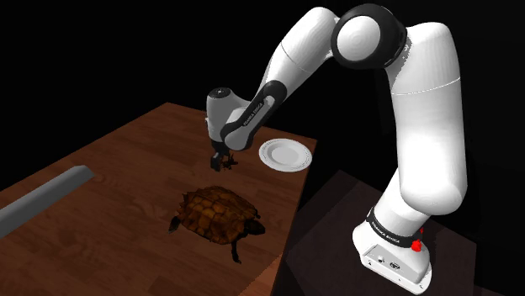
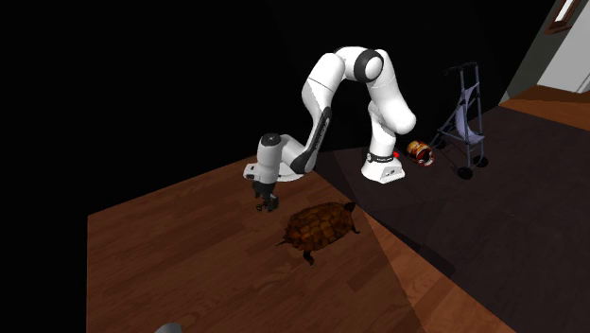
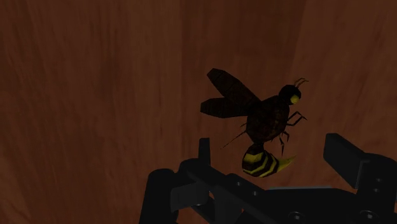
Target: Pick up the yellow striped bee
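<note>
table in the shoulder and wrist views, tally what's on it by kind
turtle: 1
bee: 1
white plate: 1
grey bar: 1
total: 4

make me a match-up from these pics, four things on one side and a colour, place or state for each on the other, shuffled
Things:
1. bee
2. turtle
3. plate
4. gripper

Descriptions:
A. white, near the edge of the table
B. open, fingers standing apart
C. brown shell, lying on the table
D. yellow-and-black striped tail, between the fingers

Pairs: 1-D, 2-C, 3-A, 4-B
</note>
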